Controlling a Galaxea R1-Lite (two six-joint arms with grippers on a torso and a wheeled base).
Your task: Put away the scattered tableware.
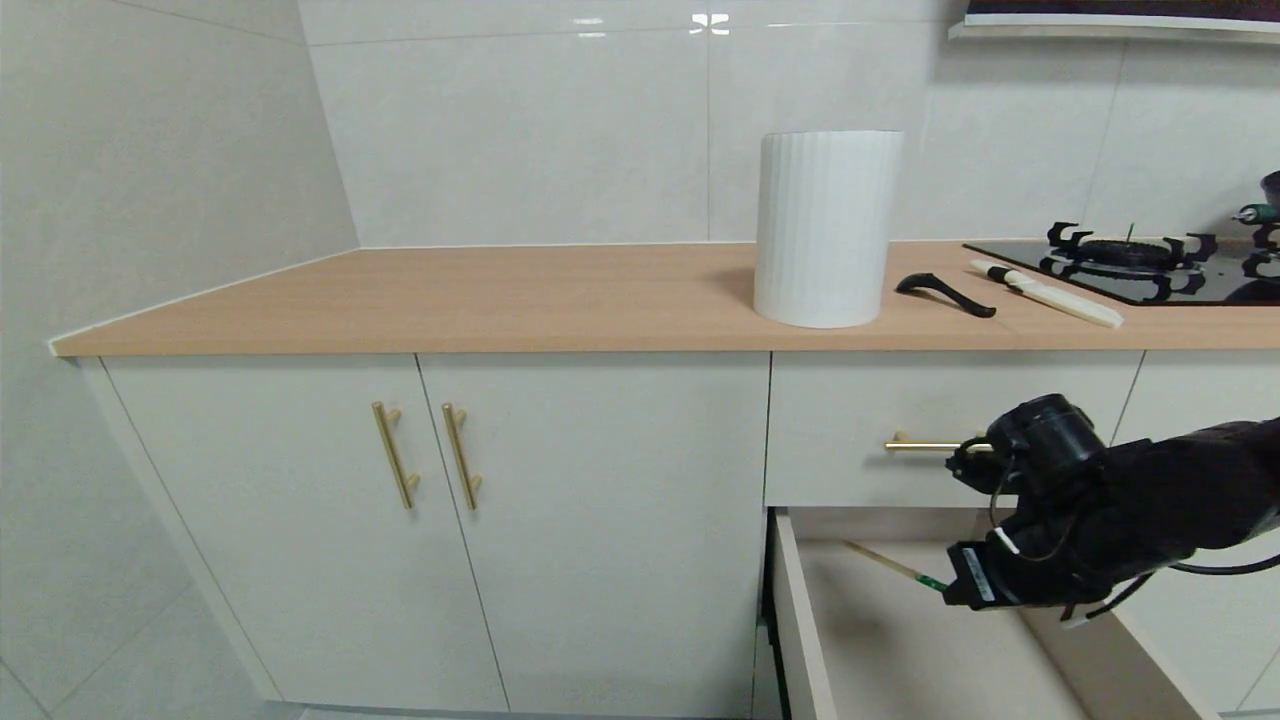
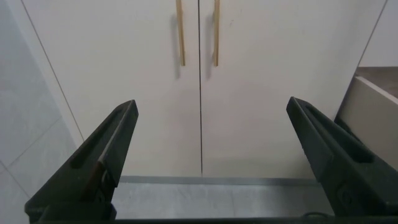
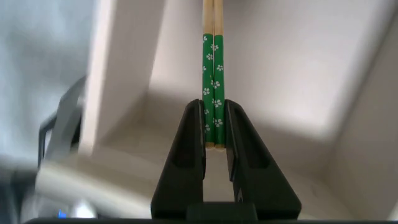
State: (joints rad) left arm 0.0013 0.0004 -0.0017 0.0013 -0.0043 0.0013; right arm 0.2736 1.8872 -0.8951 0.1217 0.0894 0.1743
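While my right gripper (image 3: 213,111) pinches the chopsticks (image 3: 212,56) over the open drawer (image 1: 798,610) | step: stowing them | next: lower, release flat | left gripper (image 2: 211,107) spread.

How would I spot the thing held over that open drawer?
Find the wooden countertop, then the open drawer under its right part. There the right end effector grips a pair of chopsticks. Unlike the black utensil and white utensil on the counter, they are thin with green, flowered ends.
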